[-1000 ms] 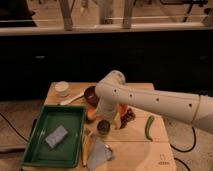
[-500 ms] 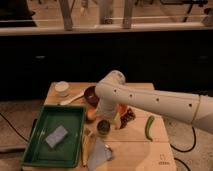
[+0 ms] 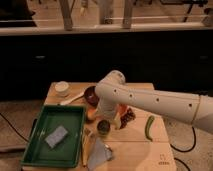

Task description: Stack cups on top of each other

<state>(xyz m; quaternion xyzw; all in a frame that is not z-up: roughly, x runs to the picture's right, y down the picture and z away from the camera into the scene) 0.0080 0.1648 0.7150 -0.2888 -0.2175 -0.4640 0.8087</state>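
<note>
Tool (image 3: pixel 103 120) (mostly hidden) sits seemingly right above olive cup (image 3: pixel 103 128).

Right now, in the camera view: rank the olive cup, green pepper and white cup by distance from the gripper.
The gripper hangs at table centre.
1. Olive cup: just below it.
2. Green pepper: to the right in the picture.
3. White cup: far back-left corner.

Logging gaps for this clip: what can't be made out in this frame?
Camera view only:
- Gripper: hidden under the white arm; grip unreadable.
- Wide orange bowl: mostly covered by the arm.
- Dark maroon bowl: partly behind the arm.
</note>
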